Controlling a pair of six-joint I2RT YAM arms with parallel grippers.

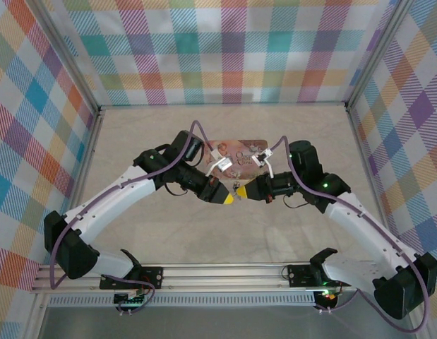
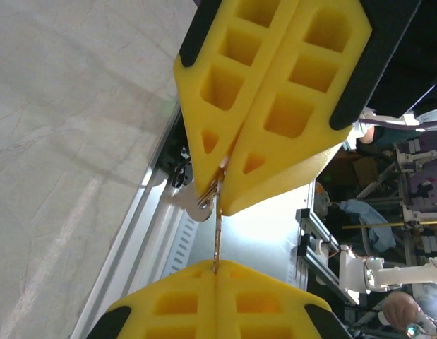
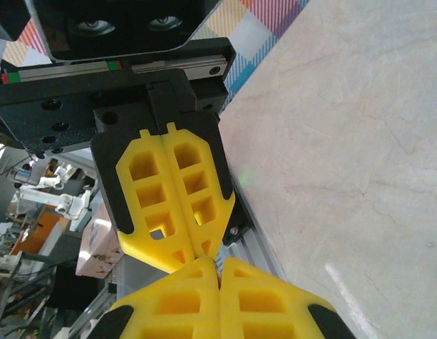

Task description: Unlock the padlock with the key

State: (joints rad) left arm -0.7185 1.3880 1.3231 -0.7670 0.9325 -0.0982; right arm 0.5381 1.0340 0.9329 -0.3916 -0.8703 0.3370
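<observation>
Two closed grippers pinch the thin key (image 2: 217, 233), right gripper (image 2: 219, 191) at 12 o'clock, left gripper (image 2: 215, 268) at 6; best keep it straight, no bending.

Pastel plaid fabric walls (image 1: 225, 49) close in three sides, stretched between slanting aluminium posts (image 1: 70, 53). The worktop (image 1: 225, 233) is pale beige with faint marble veining, and a bright streak of glare (image 3: 345, 282) lies across it. A ribbed aluminium rail (image 1: 225, 272) runs along its near edge. Beyond that edge, a cluttered workshop (image 2: 387, 212) with metal racks stands in brighter light
</observation>
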